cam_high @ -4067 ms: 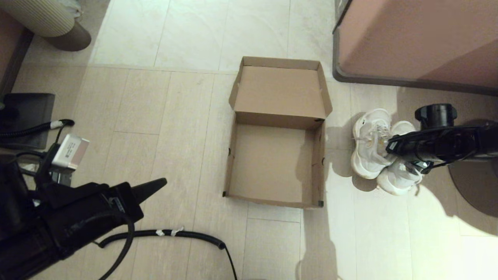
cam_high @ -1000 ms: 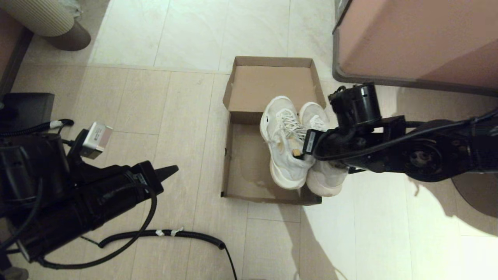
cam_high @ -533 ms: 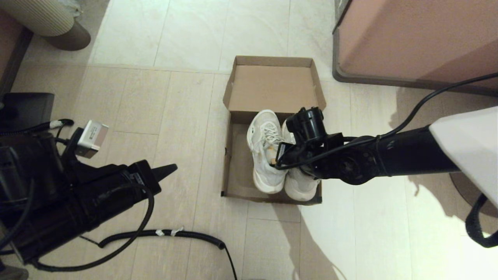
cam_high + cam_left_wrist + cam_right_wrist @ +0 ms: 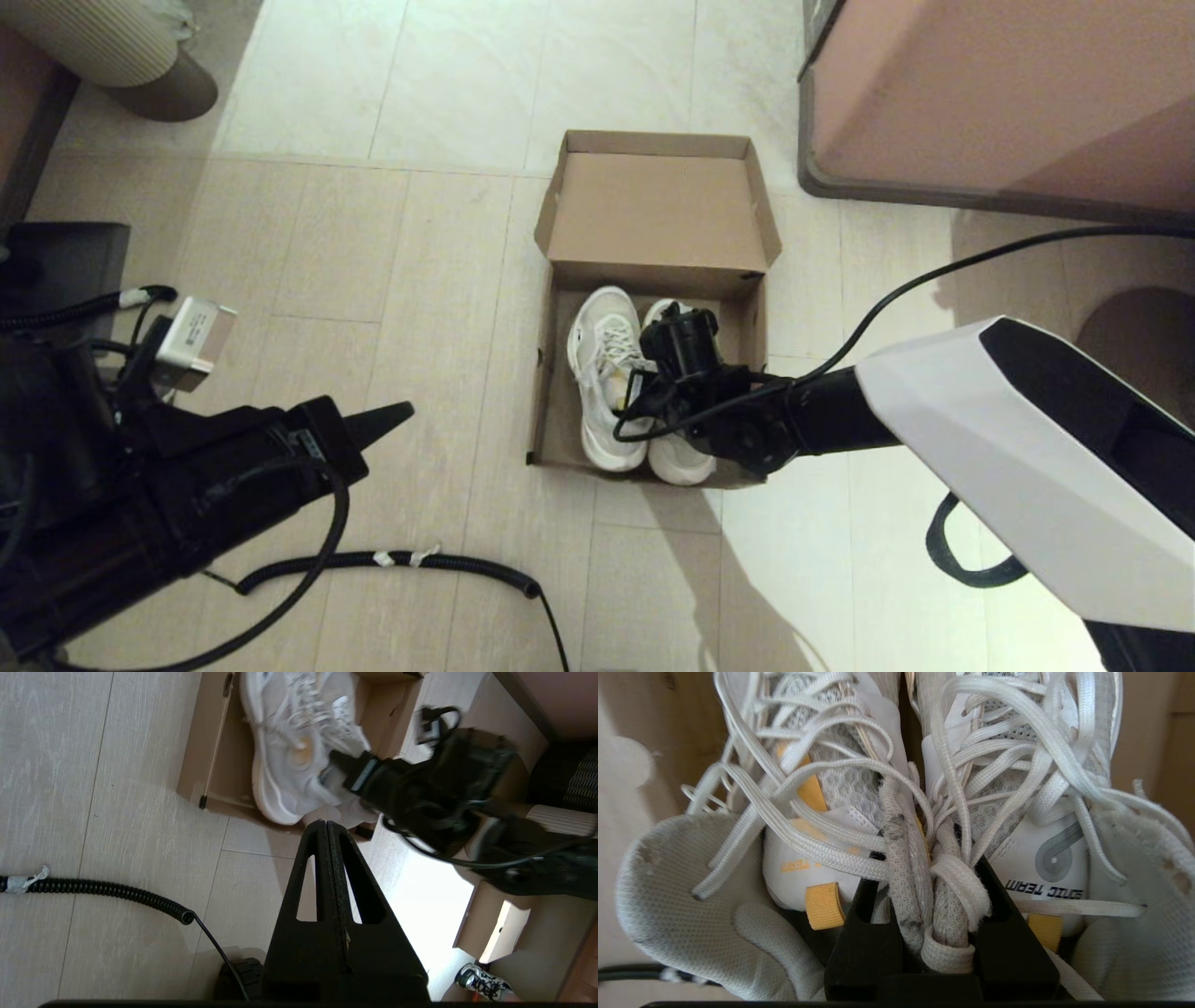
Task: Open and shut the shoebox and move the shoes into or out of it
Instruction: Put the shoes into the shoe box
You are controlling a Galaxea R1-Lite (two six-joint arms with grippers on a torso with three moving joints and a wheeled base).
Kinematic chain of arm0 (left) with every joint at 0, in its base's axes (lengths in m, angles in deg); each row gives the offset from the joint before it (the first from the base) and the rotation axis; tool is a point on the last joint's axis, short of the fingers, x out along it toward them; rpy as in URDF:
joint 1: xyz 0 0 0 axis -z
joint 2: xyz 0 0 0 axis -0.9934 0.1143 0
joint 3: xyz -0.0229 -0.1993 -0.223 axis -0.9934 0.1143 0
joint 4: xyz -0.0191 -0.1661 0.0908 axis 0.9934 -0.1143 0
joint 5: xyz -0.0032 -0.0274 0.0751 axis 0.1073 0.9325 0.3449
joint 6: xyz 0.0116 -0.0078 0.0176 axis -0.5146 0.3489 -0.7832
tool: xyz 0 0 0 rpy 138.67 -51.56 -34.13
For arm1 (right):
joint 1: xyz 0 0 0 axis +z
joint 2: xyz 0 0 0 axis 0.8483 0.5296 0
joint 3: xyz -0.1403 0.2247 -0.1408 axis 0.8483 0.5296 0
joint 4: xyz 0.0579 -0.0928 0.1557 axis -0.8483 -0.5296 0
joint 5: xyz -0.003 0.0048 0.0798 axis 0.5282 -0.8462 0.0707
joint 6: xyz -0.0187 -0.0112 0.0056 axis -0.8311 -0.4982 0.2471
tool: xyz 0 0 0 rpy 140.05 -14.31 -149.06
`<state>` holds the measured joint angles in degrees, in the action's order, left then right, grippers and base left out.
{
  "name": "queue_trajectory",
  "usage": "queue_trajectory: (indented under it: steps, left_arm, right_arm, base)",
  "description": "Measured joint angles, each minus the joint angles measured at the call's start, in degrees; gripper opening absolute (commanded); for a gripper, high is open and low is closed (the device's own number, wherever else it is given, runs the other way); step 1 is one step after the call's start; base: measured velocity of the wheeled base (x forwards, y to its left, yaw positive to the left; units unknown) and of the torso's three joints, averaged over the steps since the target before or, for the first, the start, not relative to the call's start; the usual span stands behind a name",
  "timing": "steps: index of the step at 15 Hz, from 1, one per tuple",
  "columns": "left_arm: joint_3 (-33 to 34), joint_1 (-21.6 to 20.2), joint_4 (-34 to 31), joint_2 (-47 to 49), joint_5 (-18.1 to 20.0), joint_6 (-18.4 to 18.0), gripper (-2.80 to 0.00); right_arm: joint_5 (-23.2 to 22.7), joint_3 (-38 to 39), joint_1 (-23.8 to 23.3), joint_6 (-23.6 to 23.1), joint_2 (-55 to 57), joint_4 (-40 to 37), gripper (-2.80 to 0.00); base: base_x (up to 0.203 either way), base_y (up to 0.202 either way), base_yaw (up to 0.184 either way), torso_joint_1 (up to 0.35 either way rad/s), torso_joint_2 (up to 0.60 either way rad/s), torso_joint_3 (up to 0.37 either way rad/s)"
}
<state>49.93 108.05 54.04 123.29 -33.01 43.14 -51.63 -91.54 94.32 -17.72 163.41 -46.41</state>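
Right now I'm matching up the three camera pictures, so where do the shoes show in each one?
Head view: the shoes sit inside the open shoebox, mid-picture, under the right gripper.
Left wrist view: the shoes are at the top, beyond the shut left gripper.
Right wrist view: the shoes fill the picture, their inner collars pinched together.
Shared landmark: the shoebox's brown cardboard.

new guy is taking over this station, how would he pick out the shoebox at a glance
Start at the big pinkish-brown furniture block at the far right of the floor. Just to its left sits the shoebox, plain brown cardboard, its hinged lid flung back. Nothing else holds the white shoes, which the right gripper grips by their inner collars.
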Motion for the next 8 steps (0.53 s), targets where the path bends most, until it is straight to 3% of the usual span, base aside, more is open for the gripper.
queue_trajectory:
  steps: [8]
  left_arm:
    - [1.16,0.0,0.07,-1.23,0.14,0.12,-2.8]
  right_arm:
    - [0.09,-1.15,-0.07,-2.06,3.96,1.28,-2.8]
  base:
    - [0.0,0.0,0.0,0.0,0.0,0.0]
